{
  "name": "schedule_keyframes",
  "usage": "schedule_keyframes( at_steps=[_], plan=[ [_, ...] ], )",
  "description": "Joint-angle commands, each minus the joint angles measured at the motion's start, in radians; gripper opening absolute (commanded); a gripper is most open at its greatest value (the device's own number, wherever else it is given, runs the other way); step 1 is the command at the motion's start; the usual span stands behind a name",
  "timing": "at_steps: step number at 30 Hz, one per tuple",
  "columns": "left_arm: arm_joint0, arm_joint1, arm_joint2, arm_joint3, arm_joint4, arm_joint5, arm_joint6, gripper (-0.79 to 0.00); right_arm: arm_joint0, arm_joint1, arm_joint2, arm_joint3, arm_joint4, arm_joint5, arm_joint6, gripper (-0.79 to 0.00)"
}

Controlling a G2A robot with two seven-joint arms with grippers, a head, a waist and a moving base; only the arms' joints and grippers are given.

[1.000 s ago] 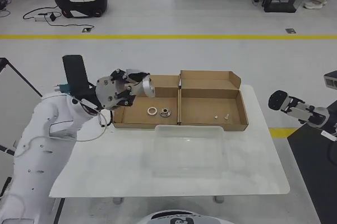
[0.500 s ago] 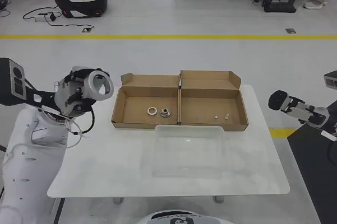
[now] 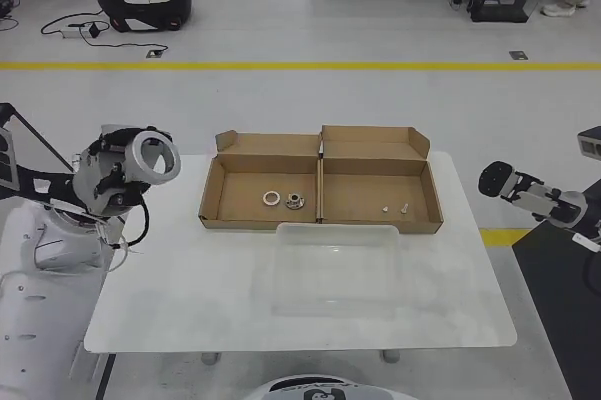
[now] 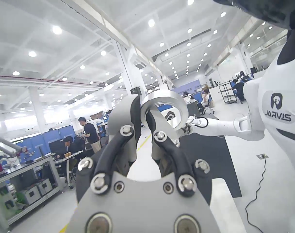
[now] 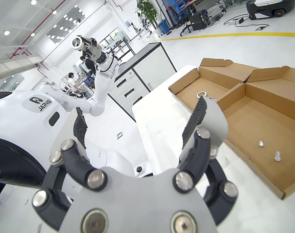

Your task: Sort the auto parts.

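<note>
Left gripper (image 3: 133, 172) is at the left of the top frame, beyond the bench (image 3: 180, 300) edge and raised. Its fingers are closed on the rim of a large metal ring (image 3: 173, 160), one finger inside the bore and one outside; the ring's open face is turned up toward the camera. Right gripper (image 5: 140, 107) is at mid-right of the top frame, off the bench's right edge, with its fingers spread wide and nothing between them. Two open cardboard boxes stand side by side, touching, at the upper centre of the bench. The left box (image 3: 212, 190) holds a washer (image 3: 271, 198) and a nut (image 3: 294, 201), just beside each other near its right wall. The right box (image 3: 432, 195) holds a small part (image 3: 385, 209) and a bolt (image 3: 403, 209), close together. A clear tray (image 3: 335, 228) lies directly below the boxes in frame, its far rim against their front walls.
</note>
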Motion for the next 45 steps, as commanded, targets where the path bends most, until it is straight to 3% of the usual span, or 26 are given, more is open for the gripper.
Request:
schedule_keyframes(
  at_steps=[1, 3, 9, 26, 40, 45],
  plan=[
    [0.002, 0.002, -0.004, -0.006, 0.03, 0.0, -0.031, -0.785, 0.0, 0.0, 0.0, 0.0, 0.0, 0.0, 0.0, 0.0],
    [0.007, 0.005, -0.007, -0.011, 0.076, 0.0, -0.084, -0.785, 0.0, 0.0, 0.0, 0.0, 0.0, 0.0, 0.0, 0.0],
    [0.022, 0.002, -0.003, -0.022, 0.056, 0.0, -0.088, -0.785, 0.0, 0.0, 0.0, 0.0, 0.0, 0.0, 0.0, 0.0],
    [0.039, 0.001, -0.004, -0.076, -0.155, 0.0, 0.107, -0.785, 0.0, 0.0, 0.0, 0.0, 0.0, 0.0, 0.0, 0.0],
    [0.04, 0.016, 0.002, -0.06, 0.025, 0.0, -0.016, -0.785, 0.0, 0.0, 0.0, 0.0, 0.0, 0.0, 0.0, 0.0],
    [0.044, 0.013, 0.009, -0.062, 0.025, 0.0, -0.007, -0.785, 0.0, 0.0, 0.0, 0.0, 0.0, 0.0, 0.0, 0.0]
  ],
)
